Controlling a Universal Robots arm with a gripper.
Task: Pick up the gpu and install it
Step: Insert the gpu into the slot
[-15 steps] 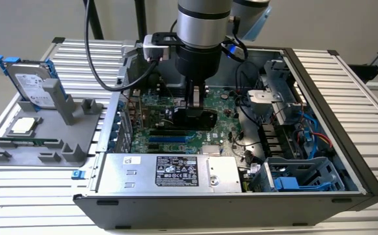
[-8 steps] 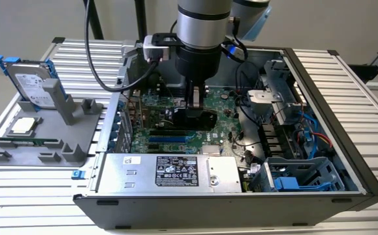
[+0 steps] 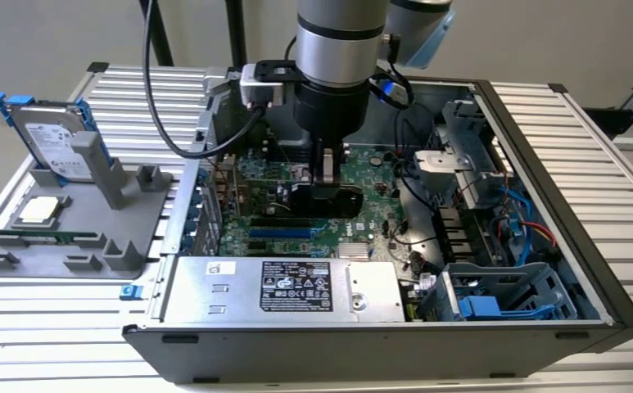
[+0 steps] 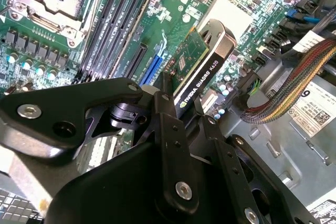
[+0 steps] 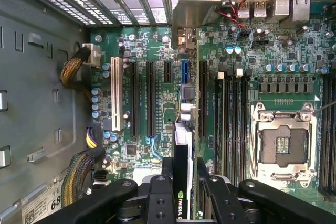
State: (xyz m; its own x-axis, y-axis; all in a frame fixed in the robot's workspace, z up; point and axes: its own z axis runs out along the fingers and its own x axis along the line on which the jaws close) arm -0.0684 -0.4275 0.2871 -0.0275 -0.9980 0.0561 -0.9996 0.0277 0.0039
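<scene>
Arm [image 3: 341, 57] reaches straight down into the open computer case [image 3: 535, 205] in the exterior view. The gripper [image 3: 328, 195] is low over the green motherboard [image 3: 377, 213], about the middle of the case. The gpu is hard to separate from the dark fingers here, so I do not place it in this view. On the exterior view's left a grey fixture tray [image 3: 70, 246] stands on the table, with a silver hard drive [image 3: 51, 139] upright at its 12 o'clock end. The power supply [image 3: 283, 286] lies at 6 o'clock of the gripper, along the near wall of the case.

In the second wrist view the gripper [image 4: 176, 114] is closed on the gpu [image 4: 202, 69]. The card sticks out from between the black fingers [image 4: 168, 129] toward 1 o'clock, with its black cover and green board edge visible. It hangs above the motherboard [image 4: 47, 51], near the blue slot [image 4: 152, 69], and I cannot tell whether it touches the board. A bundle of coloured cables [image 4: 294, 85] runs at 3 o'clock of the card.

In the first wrist view the gripper [image 5: 181, 187] clamps the gpu [image 5: 181, 145], which is seen edge-on as a thin blade going from the fingers toward 12 o'clock. It lies between the long black slots [image 5: 150, 98], in line with the blue slot [image 5: 184, 72]. The empty processor socket [image 5: 283, 145] is at 3 o'clock of the card.
</scene>
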